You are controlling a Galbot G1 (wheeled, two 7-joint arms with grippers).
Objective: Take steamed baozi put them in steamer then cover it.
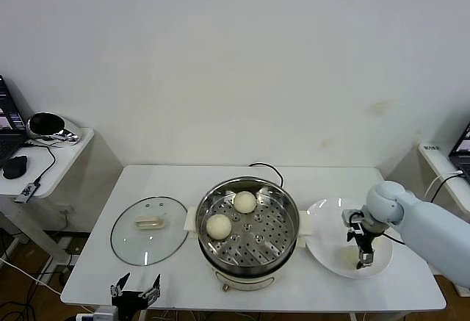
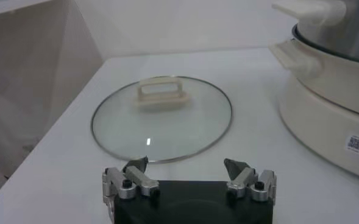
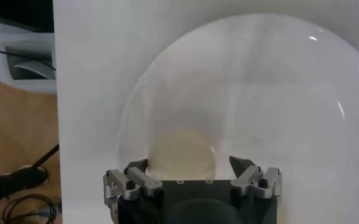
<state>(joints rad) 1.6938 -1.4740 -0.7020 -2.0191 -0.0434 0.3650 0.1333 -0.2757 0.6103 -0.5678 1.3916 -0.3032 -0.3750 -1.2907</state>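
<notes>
Jaws of my right gripper [image 1: 363, 256] are standing apart around a baozi [image 3: 182, 155] on the plate [image 1: 327, 242]; my left gripper [image 1: 135, 291], open, is waiting near the cover [image 1: 149, 230].

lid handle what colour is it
Cream-white, on the clear glass lid; the handle shows best in the left wrist view.

White table [image 1: 330, 181] with cookware laid out across it

The steamer [image 1: 247, 268] stands at the middle, its black cord [image 1: 263, 165] trailing toward the far edge. The glass cover [image 1: 149, 230] lies flat on the tabletop to the steamer's left, handle up, just beside it. A white plate [image 1: 323, 222] rests to the steamer's right.
</notes>
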